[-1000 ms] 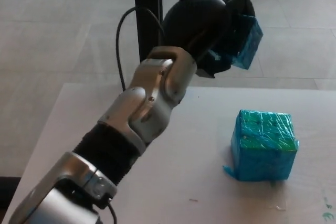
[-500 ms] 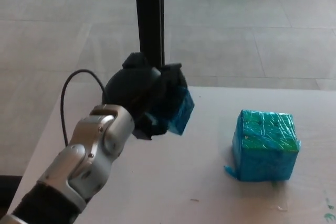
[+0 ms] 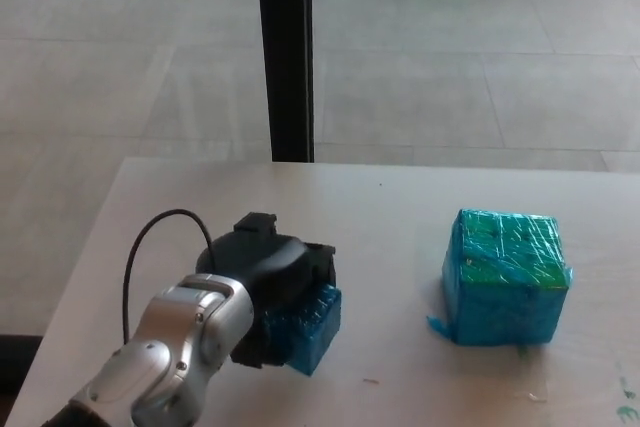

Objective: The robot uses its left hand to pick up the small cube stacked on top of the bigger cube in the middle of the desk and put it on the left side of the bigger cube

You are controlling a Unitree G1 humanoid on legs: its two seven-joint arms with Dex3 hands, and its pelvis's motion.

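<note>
Pale tabletop [image 3: 400,217] over grey floor tiles [image 3: 450,77]; left robot hand [image 3: 265,292] grips the small cube [image 3: 305,327], seemingly touching down, left of the big cube [image 3: 505,277].

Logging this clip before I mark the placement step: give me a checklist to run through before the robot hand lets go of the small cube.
1. Left robot hand closed on the small blue tape-wrapped cube: ok.
2. Small cube lies to the left of the bigger blue tape-wrapped cube, clear gap between them: ok.
3. Small cube resting flat on the pale desk top: cannot tell, its underside is hidden.
4. Bigger cube's top free, nothing stacked on it: ok.
5. Black cable looping behind the wrist clear of both cubes: ok.
6. Right robot hand out of the way: ok, not in view.
</note>
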